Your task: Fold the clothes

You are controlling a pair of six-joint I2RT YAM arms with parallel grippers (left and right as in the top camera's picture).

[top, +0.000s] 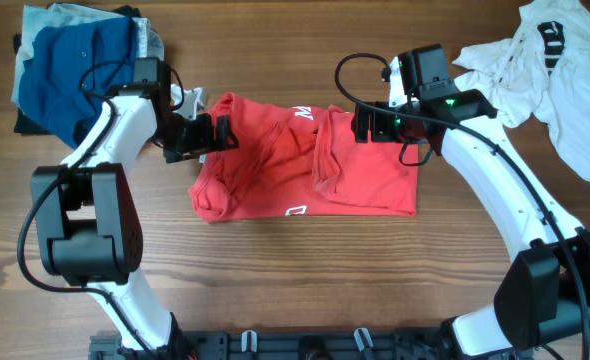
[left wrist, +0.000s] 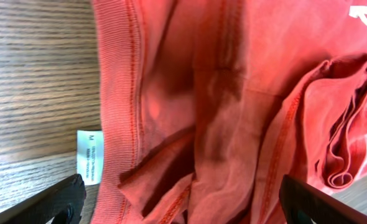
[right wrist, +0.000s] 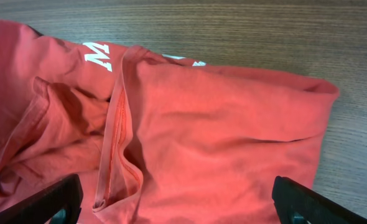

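A red T-shirt (top: 305,165) lies partly folded on the wooden table, with white print at its far and near edges. My left gripper (top: 222,133) is open at the shirt's left end, over the collar (left wrist: 118,93) and its white size tag (left wrist: 89,157). My right gripper (top: 360,124) is open above the shirt's far right part, over a folded sleeve hem (right wrist: 118,134). The shirt fills most of the right wrist view (right wrist: 221,143). Neither gripper holds cloth.
A pile of blue and grey clothes (top: 75,65) sits at the far left corner. A white garment (top: 550,70) lies crumpled at the far right. A small white piece is part of the left gripper.
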